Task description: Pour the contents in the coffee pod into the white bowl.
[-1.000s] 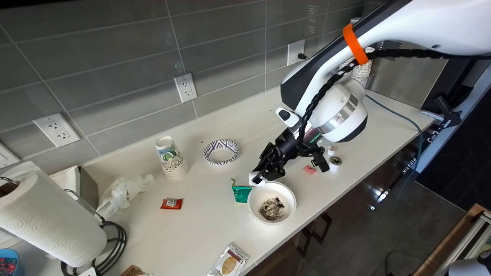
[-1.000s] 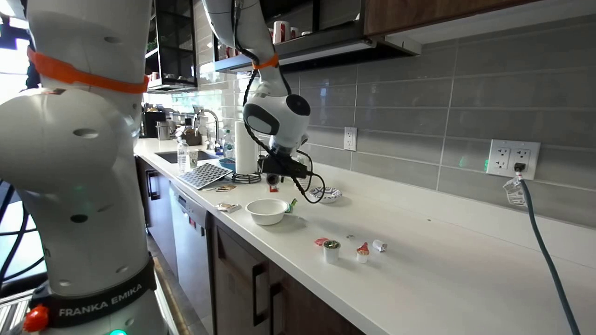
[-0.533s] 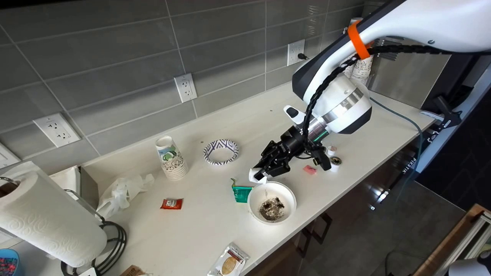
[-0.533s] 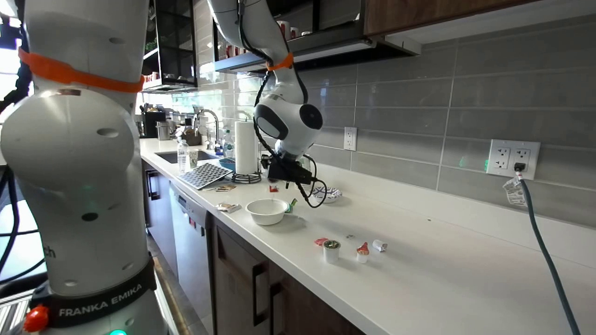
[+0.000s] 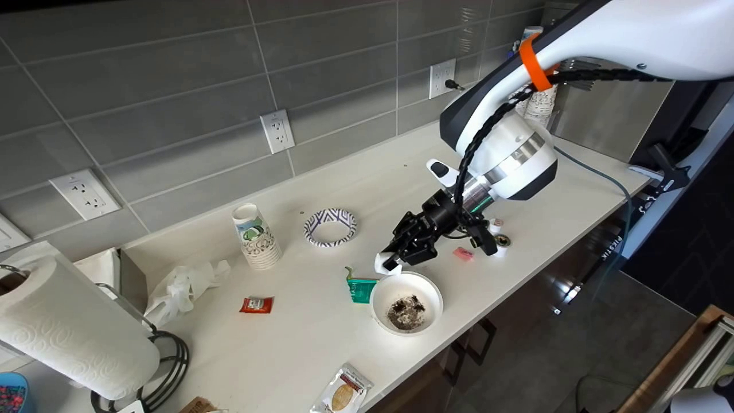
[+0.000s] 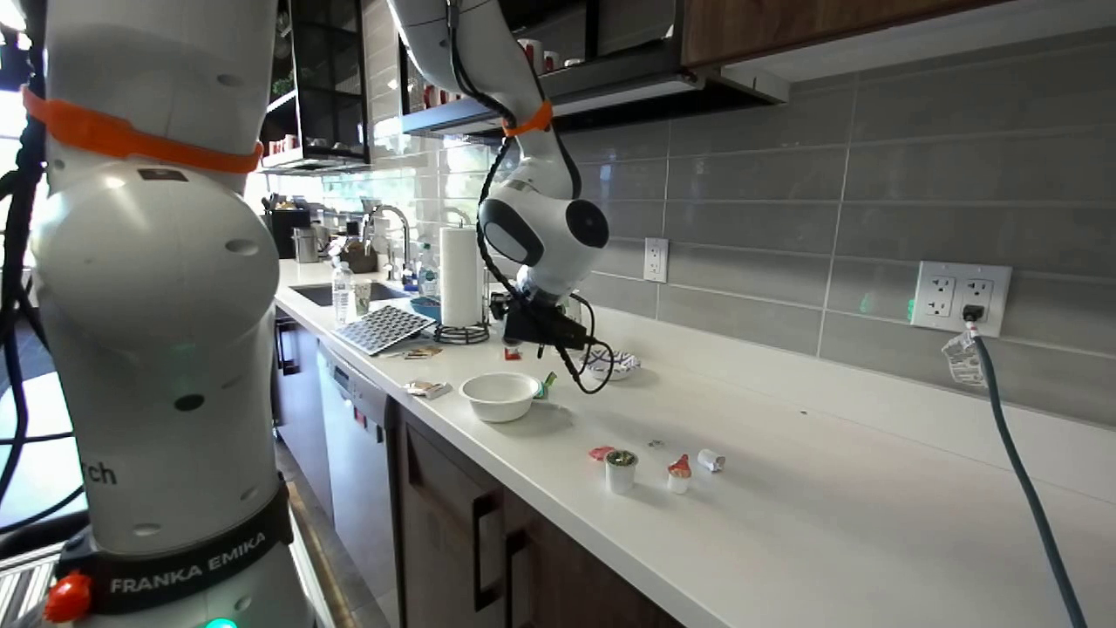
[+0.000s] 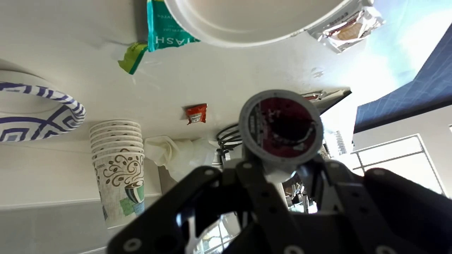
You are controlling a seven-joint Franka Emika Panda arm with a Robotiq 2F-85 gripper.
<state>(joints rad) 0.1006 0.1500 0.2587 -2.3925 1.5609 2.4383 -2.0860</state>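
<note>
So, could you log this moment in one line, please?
black gripper: holding red-lidded white round coffee pod | plain white round bowl: on white countertop, containing dark and pale bits | pour: none visible

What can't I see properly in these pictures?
Inside the coffee pod: wrist view, too dark.
White bowl: wrist view, partly cut off by top edge.
Blue container: in an exterior view, cut off by left edge.
Small words on the silver packet: in an exterior view, blurred.

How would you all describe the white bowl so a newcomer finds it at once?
On the pale counter, look near the edge opposite the tiled wall. There, beside the green packet, stands the white bowl. Unlike the blue-patterned bowl, it is plain and holds a brownish heap.
</note>
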